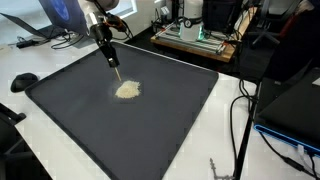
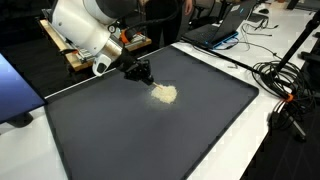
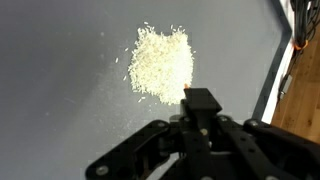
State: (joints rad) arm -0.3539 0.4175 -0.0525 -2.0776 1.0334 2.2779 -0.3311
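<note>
A small heap of pale grains (image 1: pixel 127 90) lies near the middle of a large dark grey mat (image 1: pixel 70 115). It shows in both exterior views (image 2: pixel 164 94) and in the wrist view (image 3: pixel 160 62). My gripper (image 1: pixel 106 50) hangs over the mat just beside the heap (image 2: pixel 138 72). It is shut on a thin pale tool (image 1: pixel 115 70) that points down toward the heap's edge. In the wrist view the jaws (image 3: pixel 200 118) clamp the tool's black block (image 3: pixel 200 100), whose small orange tip sits at the heap's near edge.
The mat (image 2: pixel 150 140) covers a white table. A black mouse-like object (image 1: pixel 22 81) lies off one corner. A wooden board with electronics (image 1: pixel 195 40) stands behind. Cables (image 1: pixel 240 120) (image 2: pixel 285 85) run along the table's side, and laptops (image 2: pixel 225 30) stand at the back.
</note>
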